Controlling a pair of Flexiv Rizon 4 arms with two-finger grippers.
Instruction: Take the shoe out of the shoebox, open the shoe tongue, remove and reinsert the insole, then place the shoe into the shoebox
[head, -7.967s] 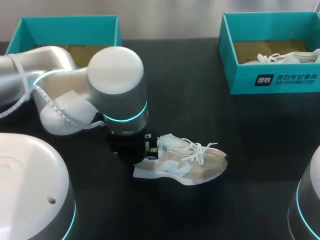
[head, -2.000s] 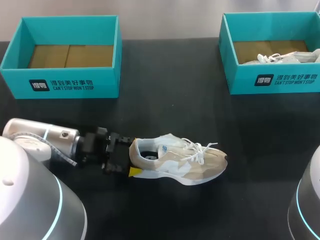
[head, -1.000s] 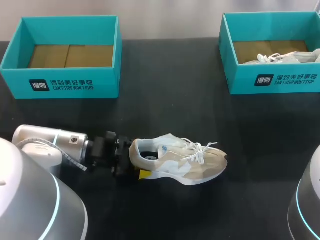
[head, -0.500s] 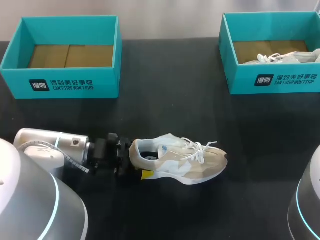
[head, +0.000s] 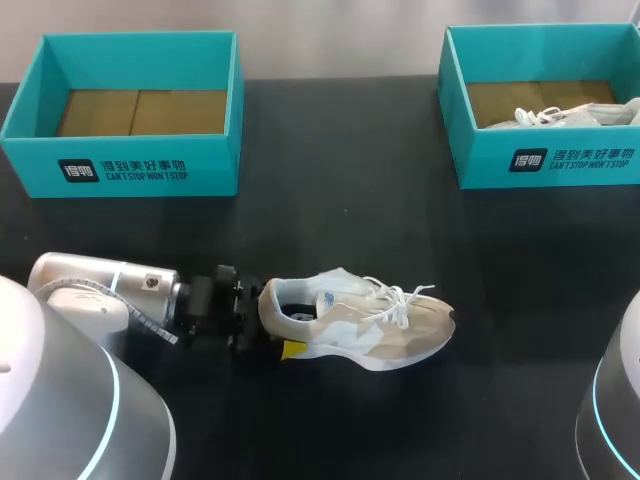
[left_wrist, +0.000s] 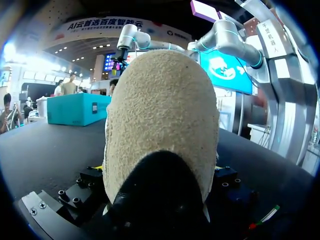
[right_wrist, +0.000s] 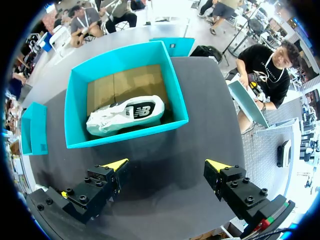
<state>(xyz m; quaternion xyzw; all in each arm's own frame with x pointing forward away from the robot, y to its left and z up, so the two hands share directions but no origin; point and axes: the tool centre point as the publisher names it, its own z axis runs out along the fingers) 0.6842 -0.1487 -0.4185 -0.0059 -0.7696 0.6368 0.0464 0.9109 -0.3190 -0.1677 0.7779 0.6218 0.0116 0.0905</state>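
Clamping shoe (head: 362, 326) heel: left jaws.

Our shoe (head: 355, 330) wears beige, fuzzy suede-like cloth, rough at the heel, with white cord laces. The table (head: 350, 230) looks matt black. The left box (head: 130, 165) and right box (head: 540, 165) are smooth teal card over plain brown cardboard floors. Our left arm (head: 85, 285) shines glossy silver-white.
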